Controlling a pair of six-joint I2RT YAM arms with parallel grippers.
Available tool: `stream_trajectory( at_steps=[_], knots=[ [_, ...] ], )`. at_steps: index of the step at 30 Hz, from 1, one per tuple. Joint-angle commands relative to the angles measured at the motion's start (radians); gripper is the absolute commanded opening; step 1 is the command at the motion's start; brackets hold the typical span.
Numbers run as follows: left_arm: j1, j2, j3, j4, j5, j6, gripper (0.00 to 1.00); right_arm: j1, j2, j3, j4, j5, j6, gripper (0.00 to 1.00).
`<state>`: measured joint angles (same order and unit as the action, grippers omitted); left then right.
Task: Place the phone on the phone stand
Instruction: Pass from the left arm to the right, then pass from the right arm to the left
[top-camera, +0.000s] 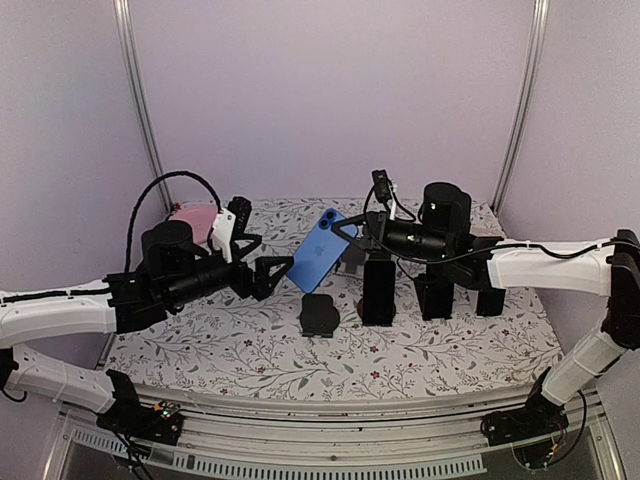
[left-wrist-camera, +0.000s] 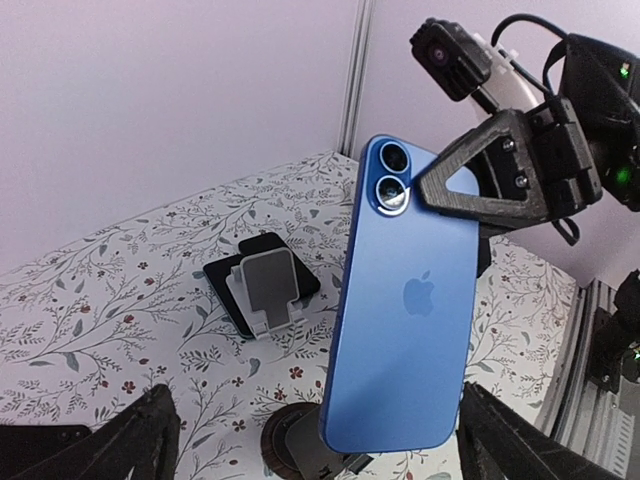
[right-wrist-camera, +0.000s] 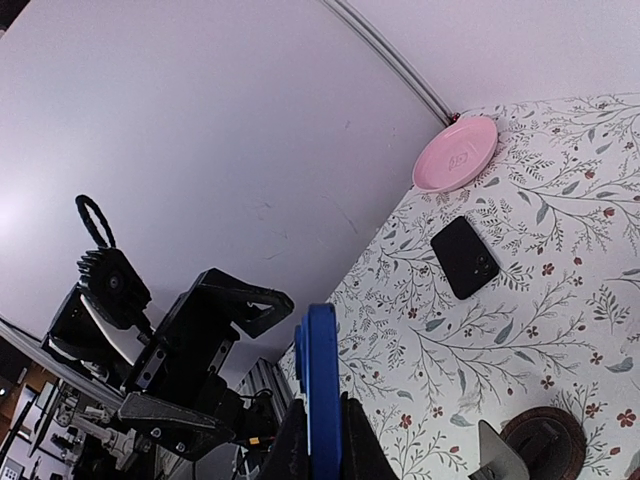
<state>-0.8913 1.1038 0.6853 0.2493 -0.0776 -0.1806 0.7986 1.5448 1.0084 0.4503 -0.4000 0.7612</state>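
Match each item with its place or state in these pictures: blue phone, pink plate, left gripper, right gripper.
Items:
1. blue phone
2. pink plate
3. left gripper
4. right gripper

Place or state:
A. open, holding nothing
B. shut on the blue phone
C. lying on the table, far left corner
D. held in the air above the table

Pairs: 1-D, 2-C, 3-A, 4-B
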Motion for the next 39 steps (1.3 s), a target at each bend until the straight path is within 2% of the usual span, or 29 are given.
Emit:
stream_trajectory(
  at_steps=[1,9,21,25,31,39],
  knots=[
    [-0.009,-0.035,-0.028,0.066,0.038,0.005,0.97,0.015,-0.070,-0.010,0.018,0.027,-0.052,0.03],
    [-0.007,-0.045,-0.040,0.093,0.091,-0.011,0.97,0.039,-0.113,-0.008,0.023,-0.005,-0.129,0.02],
    [0.056,-0.036,-0.079,0.228,0.390,-0.151,0.93,0.048,-0.188,-0.053,0.092,-0.075,-0.220,0.03],
    [0.077,-0.024,-0.104,0.305,0.475,-0.217,0.88,0.049,-0.197,-0.060,0.123,-0.107,-0.230,0.02],
    [0.079,0.025,-0.113,0.407,0.586,-0.279,0.72,0.057,-0.185,-0.052,0.166,-0.156,-0.238,0.02],
    [0.076,0.097,-0.137,0.572,0.645,-0.385,0.53,0.065,-0.160,-0.026,0.198,-0.180,-0.234,0.02]
  ],
)
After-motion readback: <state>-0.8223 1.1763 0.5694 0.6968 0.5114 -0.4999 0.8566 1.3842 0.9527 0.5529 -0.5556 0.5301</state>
